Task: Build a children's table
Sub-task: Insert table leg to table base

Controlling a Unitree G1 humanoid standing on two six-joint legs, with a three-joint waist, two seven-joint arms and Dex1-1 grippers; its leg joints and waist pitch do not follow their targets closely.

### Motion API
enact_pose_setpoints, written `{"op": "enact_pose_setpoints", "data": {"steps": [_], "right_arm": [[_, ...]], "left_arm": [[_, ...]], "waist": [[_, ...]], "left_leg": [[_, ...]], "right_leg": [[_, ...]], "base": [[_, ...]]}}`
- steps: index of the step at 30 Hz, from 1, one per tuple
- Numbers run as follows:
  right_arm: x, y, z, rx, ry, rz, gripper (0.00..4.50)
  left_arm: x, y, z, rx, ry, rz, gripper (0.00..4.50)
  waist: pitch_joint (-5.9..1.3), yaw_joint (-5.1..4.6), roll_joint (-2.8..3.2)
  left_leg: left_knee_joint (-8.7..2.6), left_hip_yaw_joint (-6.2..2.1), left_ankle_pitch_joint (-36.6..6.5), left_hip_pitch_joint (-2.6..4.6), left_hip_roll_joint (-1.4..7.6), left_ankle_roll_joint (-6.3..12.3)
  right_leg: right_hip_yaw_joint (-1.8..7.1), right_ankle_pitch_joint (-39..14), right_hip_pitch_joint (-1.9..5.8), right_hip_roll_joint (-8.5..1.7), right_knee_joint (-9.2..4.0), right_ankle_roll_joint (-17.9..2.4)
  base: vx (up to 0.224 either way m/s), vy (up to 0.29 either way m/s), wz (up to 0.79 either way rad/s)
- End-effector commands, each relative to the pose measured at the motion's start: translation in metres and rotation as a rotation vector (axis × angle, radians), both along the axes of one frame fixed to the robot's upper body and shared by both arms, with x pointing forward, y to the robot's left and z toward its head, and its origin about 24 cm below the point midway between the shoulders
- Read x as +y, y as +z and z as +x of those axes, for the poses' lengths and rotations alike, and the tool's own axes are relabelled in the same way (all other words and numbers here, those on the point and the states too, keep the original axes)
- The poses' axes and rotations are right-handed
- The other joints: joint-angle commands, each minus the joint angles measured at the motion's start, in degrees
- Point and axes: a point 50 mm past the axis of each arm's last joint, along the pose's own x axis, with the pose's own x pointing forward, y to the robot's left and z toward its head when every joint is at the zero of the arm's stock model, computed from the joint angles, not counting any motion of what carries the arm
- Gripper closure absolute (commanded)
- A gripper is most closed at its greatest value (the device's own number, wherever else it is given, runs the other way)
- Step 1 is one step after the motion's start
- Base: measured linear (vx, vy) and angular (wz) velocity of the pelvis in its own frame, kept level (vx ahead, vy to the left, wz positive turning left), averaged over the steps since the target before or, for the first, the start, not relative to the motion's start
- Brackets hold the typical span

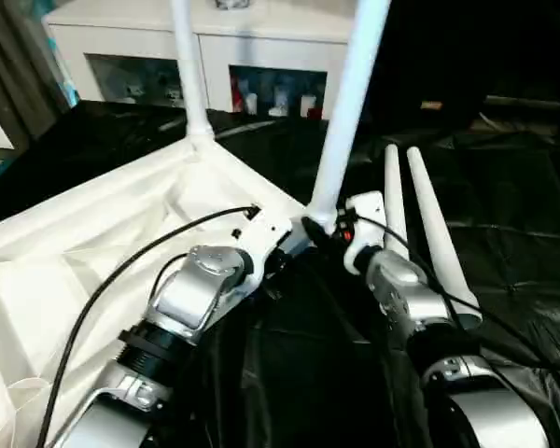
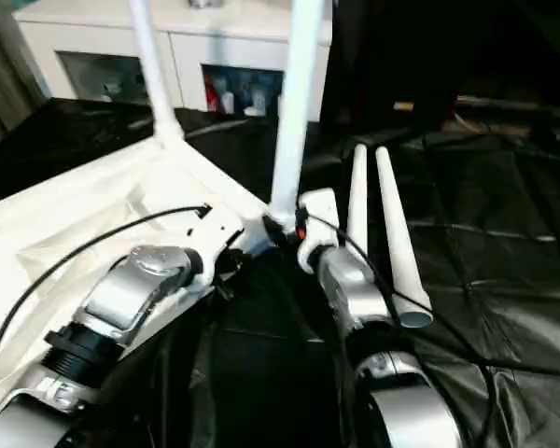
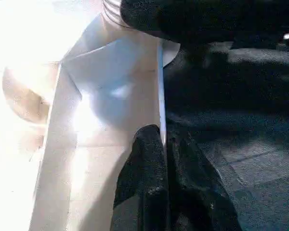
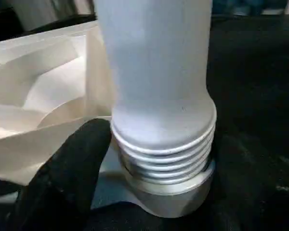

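Note:
The children's table lies upside down on black cloth: its white ribbed tabletop (image 1: 93,233) has one leg (image 1: 189,84) upright in the far corner socket and another leg (image 1: 347,112) upright in the near corner. My left gripper (image 1: 278,247) is shut on the tabletop's thin rim (image 3: 160,86) beside that near corner. My right gripper (image 1: 321,230) stands open around the near leg's threaded base (image 4: 164,144), one black finger (image 4: 62,173) close beside the threads. Two loose legs (image 1: 420,224) lie side by side on the cloth to the right.
A white cabinet with glass fronts (image 1: 261,56) stands behind the work. Black cloth (image 1: 513,187) covers the surface to the right and in front. A black cable (image 1: 121,271) runs over my left forearm.

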Motion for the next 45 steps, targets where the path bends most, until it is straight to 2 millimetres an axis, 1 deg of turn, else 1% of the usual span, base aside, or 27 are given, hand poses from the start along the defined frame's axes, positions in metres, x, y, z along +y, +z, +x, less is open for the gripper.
{"op": "enact_pose_setpoints", "data": {"steps": [1, 2, 3, 4, 5, 6, 7, 8, 9, 12, 13, 14, 16, 18, 19, 21, 23, 25, 29, 32, 34, 35, 36, 38, 40, 44, 45], "right_arm": [[0.007, -0.006, -0.007, 0.017, 0.115, -0.033, 0.55], [0.002, -0.002, -0.006, -0.009, 0.136, -0.043, 0.47], [-0.001, 0.001, -0.006, -0.027, 0.158, -0.046, 0.37], [-0.001, 0.002, -0.006, -0.031, 0.163, -0.047, 0.37], [-0.005, 0.007, -0.006, -0.056, 0.196, -0.050, 0.37], [-0.009, 0.011, -0.007, -0.075, 0.232, -0.055, 0.37], [-0.014, 0.016, -0.008, -0.096, 0.281, -0.064, 0.37], [-0.016, 0.018, -0.009, -0.105, 0.305, -0.070, 0.37], [-0.022, 0.022, -0.011, -0.120, 0.355, -0.084, 0.37], [-0.029, 0.028, -0.014, -0.137, 0.405, -0.102, 0.37], [-0.032, 0.031, -0.015, -0.147, 0.427, -0.108, 0.37], [-0.033, 0.032, -0.015, -0.150, 0.433, -0.111, 0.37], [-0.037, 0.035, -0.017, -0.150, 0.460, -0.122, 0.37], [-0.038, 0.035, -0.017, -0.151, 0.466, -0.128, 0.37], [-0.039, 0.036, -0.018, -0.151, 0.473, -0.137, 0.37], [-0.040, 0.035, -0.019, -0.149, 0.484, -0.147, 0.37], [-0.040, 0.034, -0.021, -0.147, 0.500, -0.161, 0.37], [-0.039, 0.033, -0.023, -0.141, 0.527, -0.167, 0.37], [-0.037, 0.031, -0.027, -0.133, 0.560, -0.169, 0.37], [-0.036, 0.027, -0.030, -0.119, 0.596, -0.181, 0.37], [-0.037, 0.026, -0.031, -0.102, 0.611, -0.185, 0.37], [-0.038, 0.025, -0.031, -0.096, 0.614, -0.184, 0.63], [-0.039, 0.025, -0.031, -0.085, 0.618, -0.179, 0.72], [-0.039, 0.024, -0.030, -0.080, 0.621, -0.178, 0.72], [-0.039, 0.023, -0.030, -0.070, 0.630, -0.173, 1.03], [-0.038, 0.022, -0.031, -0.052, 0.640, -0.150, 1.22], [-0.038, 0.022, -0.031, -0.050, 0.642, -0.151, 1.37]], "left_arm": [[-0.003, 0.018, 0.003, -0.104, -0.066, -0.016, 4.50], [0.000, 0.018, 0.002, -0.110, -0.078, -0.008, 4.50], [0.001, 0.018, 0.002, -0.117, -0.093, -0.010, 4.50], [0.002, 0.018, 0.001, -0.118, -0.096, -0.010, 4.50], [0.004, 0.018, 0.000, -0.120, -0.108, -0.013, 4.50], [0.007, 0.017, -0.001, -0.125, -0.123, -0.013, 4.50], [0.011, 0.016, -0.002, -0.124, -0.145, -0.015, 4.50], [0.013, 0.015, -0.003, -0.123, -0.157, -0.013, 4.50], [0.016, 0.013, -0.007, -0.120, -0.193, -0.012, 4.50], [0.021, 0.010, -0.012, -0.113, -0.256, -0.005, 4.50], [0.025, 0.008, -0.016, -0.101, -0.283, 0.004, 4.50], [0.026, 0.007, -0.017, -0.097, -0.289, 0.007, 4.50], [0.029, 0.005, -0.024, -0.080, -0.350, 0.001, 4.50], [0.030, 0.005, -0.026, -0.081, -0.370, 0.001, 4.50], [0.031, 0.004, -0.027, -0.073, -0.375, 0.002, 4.50], [0.033, 0.004, -0.031, -0.064, -0.402, 0.001, 4.50], [0.035, 0.004, -0.035, -0.053, -0.423, 0.000, 4.50], [0.037, 0.004, -0.037, -0.048, -0.439, -0.002, 4.50], [0.037, 0.004, -0.039, -0.044, -0.459, -0.007, 4.50], [0.038, 0.004, -0.039, -0.045, -0.470, -0.006, 4.50], [0.039, 0.005, -0.039, -0.043, -0.477, -0.006, 4.50], [0.039, 0.005, -0.039, -0.042, -0.479, -0.006, 4.50], [0.039, 0.005, -0.039, -0.041, -0.481, -0.006, 4.50], [0.039, 0.006, -0.040, -0.040, -0.484, -0.007, 4.50], [0.039, 0.006, -0.041, -0.036, -0.493, -0.009, 4.50], [0.039, 0.005, -0.042, -0.031, -0.504, -0.012, 4.50], [0.039, 0.005, -0.042, -0.028, -0.512, -0.011, 4.50]], "waist": [[-3.48, 0.22, 0.32], [-3.81, 0.30, 0.31], [-3.96, 0.28, 0.32], [-4.12, 0.40, 0.34], [-4.20, 0.49, 0.45], [-4.10, 0.49, 0.45], [-4.00, 0.58, 0.29], [-3.95, 0.59, 0.35], [-3.82, 0.62, 0.25], [-3.66, 0.74, 0.43], [-3.59, 0.78, 0.46], [-3.53, 0.85, 0.55], [-3.58, 1.02, 0.66], [-3.55, 1.13, 0.67], [-3.53, 1.31, 0.72], [-3.61, 1.71, 0.75], [-3.73, 1.92, 0.81], [-3.85, 2.02, 0.79], [-3.95, 2.02, 0.72], [-4.00, 2.11, 0.75], [-3.90, 2.13, 0.82], [-3.92, 2.15, 0.86], [-3.91, 2.17, 0.91], [-3.83, 2.14, 0.89], [-3.90, 2.19, 0.96], [-4.11, 2.25, 0.95], [-4.19, 2.29, 0.89]], "left_leg": [[-3.78, -1.74, -3.1, 0.82, 4.96, 6.12], [-3.27, -1.75, 0.0, 0.67, 4.88, 7.47], [-2.98, -1.74, 1.8, 0.53, 4.84, 8.22], [-2.52, -1.69, 4.4, 0.44, 4.79, 9.75], [-2.20, -1.64, 6.1, 0.44, 4.82, 10.93], [-2.14, -1.63, 6.2, 0.33, 4.88, 11.36], [-2.09, -1.58, 4.5, 0.20, 5.00, 12.01], [-2.12, -1.59, 3.9, 0.19, 5.06, 12.07], [-2.10, -1.59, 3.0, 0.09, 5.15, 11.94], [-2.15, -1.55, 1.4, 0.13, 5.27, 11.48], [-2.18, -1.34, 0.3, 0.32, 5.37, 10.64], [-2.26, -1.36, -0.4, 0.35, 5.47, 10.35], [-2.40, -1.25, -1.4, 0.52, 5.59, 9.03], [-2.46, -1.22, -1.3, 0.41, 5.62, 8.54], [-2.47, -1.03, -1.6, 0.60, 5.61, 8.05], [-2.48, -0.75, -2.2, 0.70, 5.65, 7.15], [-2.42, -0.66, -1.9, 0.71, 5.56, 6.54], [-2.32, -0.66, -1.4, 0.61, 5.44, 6.31], [-2.18, -0.70, -1.2, 0.45, 5.38, 6.43], [-2.04, -0.64, -1.7, 0.42, 5.36, 6.35], [-2.13, -0.67, -2.7, 0.43, 5.42, 5.87], [-2.15, -0.70, -3.2, 0.50, 5.45, 5.50], [-2.16, -0.72, -3.6, 0.50, 5.43, 5.17], [-2.22, -0.70, -4.6, 0.49, 5.41, 4.67], [-2.23, -0.76, -5.2, 0.52, 5.43, 4.12], [-2.02, -0.76, -3.7, 0.44, 5.34, 4.57], [-1.96, -0.75, -3.3, 0.43, 5.33, 4.71]], "right_leg": [[2.03, 7.2, 2.31, -4.43, -2.50, -18.2], [1.87, 11.6, 2.40, -4.36, -1.99, -18.7], [1.80, 14.0, 2.46, -4.36, -1.63, -19.0], [1.65, 17.6, 2.36, -4.33, -1.25, -19.4], [1.46, 19.8, 2.17, -4.27, -0.93, -19.9], [1.40, 19.8, 2.14, -4.30, -0.94, -20.1], [1.24, 17.8, 2.30, -4.52, -1.03, -20.4], [1.19, 16.7, 2.31, -4.53, -1.08, -20.5], [1.16, 14.8, 2.36, -4.62, -1.16, -20.5], [1.16, 11.0, 2.30, -4.72, -1.33, -20.3], [1.13, 8.7, 2.10, -4.59, -1.42, -20.2], [1.11, 7.6, 2.04, -4.63, -1.49, -20.1], [1.08, 5.9, 2.02, -4.52, -1.51, -19.9], [1.05, 5.6, 2.04, -4.44, -1.41, -19.7], [1.08, 5.3, 1.81, -4.26, -1.44, -19.4], [1.12, 5.0, 1.78, -4.30, -1.43, -19.0], [1.08, 5.5, 1.76, -4.23, -1.30, -18.8], [1.07, 6.9, 1.86, -4.17, -1.07, -18.6], [1.02, 7.4, 1.98, -4.22, -0.96, -18.5], [1.04, 6.6, 1.95, -4.22, -0.97, -18.5], [1.01, 5.2, 1.90, -4.22, -1.05, -18.5], [1.02, 4.6, 1.88, -4.18, -1.05, -18.5], [1.02, 4.1, 1.86, -4.15, -1.05, -18.5], [1.05, 3.2, 1.84, -4.15, -1.14, -18.4], [1.05, 2.7, 1.85, -4.22, -1.13, -18.4], [1.02, 5.0, 1.97, -4.20, -0.85, -18.5], [0.99, 5.5, 2.00, -4.20, -0.77, -18.6]], "base": [[0.000, 0.000, 0.00], [0.000, 0.000, 0.00], [0.000, 0.000, 0.00], [0.000, 0.000, 0.00], [0.000, 0.000, 0.00], [0.000, 0.000, 0.00], [0.000, 0.000, 0.00], [0.000, 0.000, 0.00], [0.000, 0.000, 0.00], [0.000, 0.000, 0.00], [0.000, 0.000, 0.00], [0.000, 0.000, 0.00], [0.000, 0.000, 0.00], [0.000, 0.000, 0.00], [0.000, 0.000, 0.00], [0.000, 0.000, 0.00], [0.000, 0.000, 0.00], [0.000, 0.000, 0.00], [0.000, 0.000, 0.00], [0.000, 0.000, 0.00], [0.000, 0.000, 0.00], [0.000, 0.000, 0.00], [0.000, 0.000, 0.00], [0.000, 0.000, 0.00], [0.000, 0.000, 0.00], [0.000, 0.000, 0.00], [0.000, 0.000, 0.00]]}}
